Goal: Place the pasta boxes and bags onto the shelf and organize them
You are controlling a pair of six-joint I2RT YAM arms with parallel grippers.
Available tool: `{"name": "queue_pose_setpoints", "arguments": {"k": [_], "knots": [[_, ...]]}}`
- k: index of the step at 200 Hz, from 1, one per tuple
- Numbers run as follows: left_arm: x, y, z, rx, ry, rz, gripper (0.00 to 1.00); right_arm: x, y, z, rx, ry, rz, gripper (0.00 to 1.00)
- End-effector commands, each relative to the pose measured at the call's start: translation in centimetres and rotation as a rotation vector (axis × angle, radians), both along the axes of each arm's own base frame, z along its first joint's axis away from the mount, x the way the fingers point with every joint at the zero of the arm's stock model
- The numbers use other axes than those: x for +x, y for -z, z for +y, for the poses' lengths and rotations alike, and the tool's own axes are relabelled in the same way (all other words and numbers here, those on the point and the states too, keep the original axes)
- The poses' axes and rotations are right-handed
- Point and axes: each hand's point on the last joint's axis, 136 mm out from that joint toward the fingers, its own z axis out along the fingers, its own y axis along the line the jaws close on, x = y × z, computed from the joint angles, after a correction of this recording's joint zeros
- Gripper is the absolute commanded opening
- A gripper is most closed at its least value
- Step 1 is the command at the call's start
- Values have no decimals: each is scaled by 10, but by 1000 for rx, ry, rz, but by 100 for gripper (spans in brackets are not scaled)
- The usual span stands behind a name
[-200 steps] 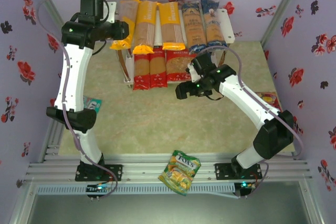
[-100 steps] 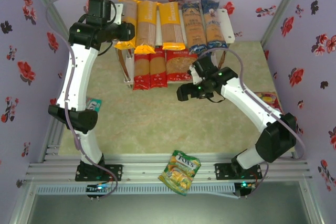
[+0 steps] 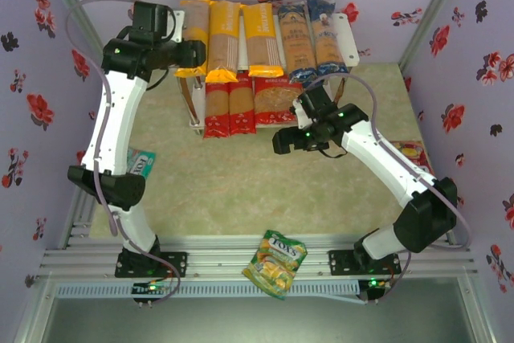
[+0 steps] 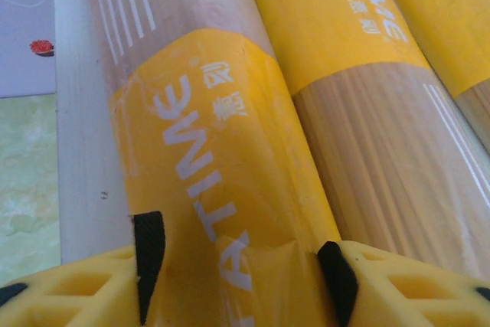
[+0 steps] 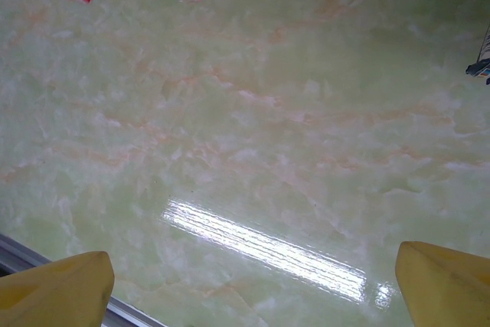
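Straddling claw: the left gripper (image 3: 191,54) sat at the upper left of the overhead frame, over the near end of the leftmost yellow pack (image 3: 193,20). In its wrist view the black pads (image 4: 149,258) stood on either side of that pack.
Left grip: whether the pads pressed the pack or merely flanked it could not be told.
Right claw: the right gripper (image 3: 281,140) hung right of centre above the green table (image 3: 233,186), just below the shelf's lower row. Its yellow fingertips (image 5: 57,289) were spread wide in the bottom corners of the wrist view, with only table surface between them.
Shelf: the white shelf (image 3: 352,34) ran across the top centre of the overhead frame.
Upper tier: the leftmost yellow pack lay beside two more yellow packs (image 3: 225,34), with two dark-blue packs (image 3: 295,42) to their right.
Lower tier: two narrow red packs (image 3: 217,110) and a wider red bag (image 3: 275,102) lay side by side, their near ends showing below the upper row.
Strays: a green-yellow snack bag (image 3: 275,263) lay on the metal rail (image 3: 209,261) at bottom centre. A small bag (image 3: 141,163) lay by the left arm and a red-yellow bag (image 3: 411,150) at the right edge.
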Motion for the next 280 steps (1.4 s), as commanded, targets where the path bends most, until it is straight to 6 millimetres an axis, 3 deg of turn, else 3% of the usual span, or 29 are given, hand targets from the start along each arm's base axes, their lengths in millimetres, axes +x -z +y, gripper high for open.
{"name": "queue_pose_setpoints", "arguments": {"k": [1, 54, 184, 211, 280], "knots": [[-7, -8, 11, -19, -8, -13, 63, 2, -7, -6, 6, 33, -20, 95], [-13, -9, 22, -9, -18, -17, 67, 5, -13, -9, -4, 46, -32, 96], [-24, -21, -17, -178, 114, -42, 68, 9, -17, -9, -2, 59, -36, 96], [-23, -31, -28, -222, 145, -72, 68, 8, -17, -11, -1, 61, -37, 96], [-32, -49, -1, -169, 102, -128, 72, 5, -21, -19, 0, 76, -53, 96]]}}
